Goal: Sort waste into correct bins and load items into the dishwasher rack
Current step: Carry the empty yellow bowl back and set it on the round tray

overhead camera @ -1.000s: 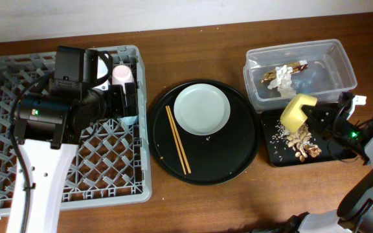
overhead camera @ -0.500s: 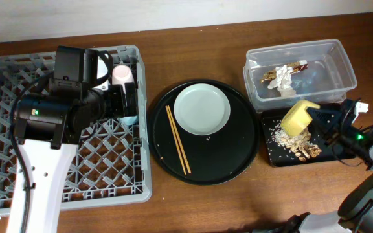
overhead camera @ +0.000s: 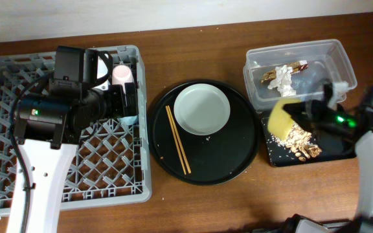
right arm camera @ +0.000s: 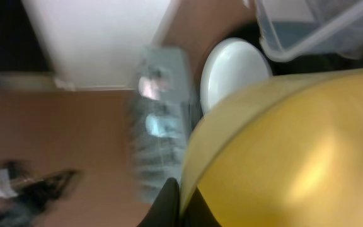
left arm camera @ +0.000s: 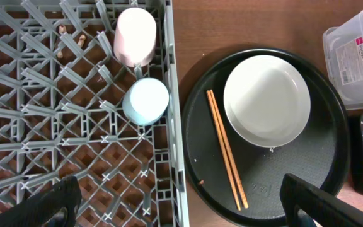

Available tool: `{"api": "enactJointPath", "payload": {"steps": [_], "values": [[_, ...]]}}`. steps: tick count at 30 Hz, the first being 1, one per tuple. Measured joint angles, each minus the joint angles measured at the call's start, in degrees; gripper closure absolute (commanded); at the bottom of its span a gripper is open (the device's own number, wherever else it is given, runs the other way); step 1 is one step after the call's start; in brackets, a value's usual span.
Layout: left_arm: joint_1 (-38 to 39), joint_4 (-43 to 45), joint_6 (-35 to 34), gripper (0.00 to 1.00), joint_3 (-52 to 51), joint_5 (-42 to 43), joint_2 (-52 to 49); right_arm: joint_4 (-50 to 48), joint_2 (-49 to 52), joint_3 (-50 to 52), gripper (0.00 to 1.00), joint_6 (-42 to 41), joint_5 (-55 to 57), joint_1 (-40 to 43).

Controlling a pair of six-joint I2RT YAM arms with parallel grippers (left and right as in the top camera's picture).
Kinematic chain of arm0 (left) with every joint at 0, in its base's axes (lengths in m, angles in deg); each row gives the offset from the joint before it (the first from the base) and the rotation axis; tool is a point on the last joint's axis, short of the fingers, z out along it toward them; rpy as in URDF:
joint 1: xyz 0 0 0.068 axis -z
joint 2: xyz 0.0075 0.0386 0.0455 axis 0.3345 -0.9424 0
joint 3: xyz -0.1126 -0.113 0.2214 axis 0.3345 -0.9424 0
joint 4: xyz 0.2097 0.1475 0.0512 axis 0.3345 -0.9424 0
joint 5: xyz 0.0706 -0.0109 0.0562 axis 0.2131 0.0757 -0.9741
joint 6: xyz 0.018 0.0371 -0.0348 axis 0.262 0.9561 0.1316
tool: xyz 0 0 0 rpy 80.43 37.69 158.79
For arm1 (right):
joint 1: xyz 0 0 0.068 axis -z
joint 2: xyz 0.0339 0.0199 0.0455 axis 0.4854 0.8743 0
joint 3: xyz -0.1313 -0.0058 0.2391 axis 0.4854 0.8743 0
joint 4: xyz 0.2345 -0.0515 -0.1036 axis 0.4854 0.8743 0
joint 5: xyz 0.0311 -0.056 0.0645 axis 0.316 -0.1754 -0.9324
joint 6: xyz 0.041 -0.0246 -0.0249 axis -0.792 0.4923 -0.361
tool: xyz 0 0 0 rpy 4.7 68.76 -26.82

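While your right tool (overhead camera: 298,111) is clamping its fingers on the rim of the yellow bowl (overhead camera: 280,120), that bowl is hanging tilted over the left end of the shallow black rectangular tray (overhead camera: 337,153). Lying in this tray are the beige crumbly food scraps (overhead camera: 300,142), just beside the bowl; I cannot tell whether the two are touching. The right wrist view is coming through blurred, with yellow filling its lower right part.

Sitting just behind the tray, the clear plastic rectangular tub (overhead camera: 343,63) is holding the crumpled white paper napkin (overhead camera: 280,76) and the crinkled gold-brown wrapper (overhead camera: 296,66).

Your left tool (left arm camera: 180,183) is hovering over the right edge of the large square grey plastic rack (overhead camera: 109,169), fingers standing wide apart and gripping nothing. Resting in the rack's far right corner is the small pink cup (left arm camera: 135,36), with the small blue cup (left arm camera: 145,101) just in front of it.

On the brown wooden worktop (overhead camera: 193,58), between rack and bins, the large round black tray (overhead camera: 238,162) is carrying the round pale grey-white plate (overhead camera: 202,109). The thin wooden chopsticks (overhead camera: 178,139) are lying side by side just left of the plate.
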Motion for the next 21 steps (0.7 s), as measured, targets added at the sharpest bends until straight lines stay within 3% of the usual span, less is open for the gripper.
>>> {"api": "enactJointPath", "payload": {"steps": [3,6,10,17,18,20,21], "values": [[0.00,0.02,0.00,0.01,0.00,0.07,0.00,0.83,-5.79,-7.04,0.96,-0.20,18.23,-19.41],[0.00,-0.02,0.00,0.01,0.00,0.17,0.00,1.09,-5.11,-7.96,0.96,-0.98,35.78,-39.69],[0.00,-0.02,0.00,0.01,0.00,0.17,0.00,1.07,1.75,-7.96,0.96,-1.29,48.24,-55.30],[0.00,0.00,0.00,0.01,0.00,0.17,-0.02,2.16,17.49,-7.98,0.95,-1.29,51.82,-61.46],[0.00,0.00,0.00,0.01,0.00,0.17,-0.02,2.14,18.99,-7.98,0.88,-1.29,52.09,-61.44],[0.00,0.00,0.00,0.01,0.00,0.17,-0.02,1.60,19.19,-7.98,0.86,-1.01,53.00,-61.13],[0.00,0.00,0.00,0.01,0.00,0.17,-0.02,1.27,19.19,-7.98,0.80,-1.33,53.86,-61.11]]}}
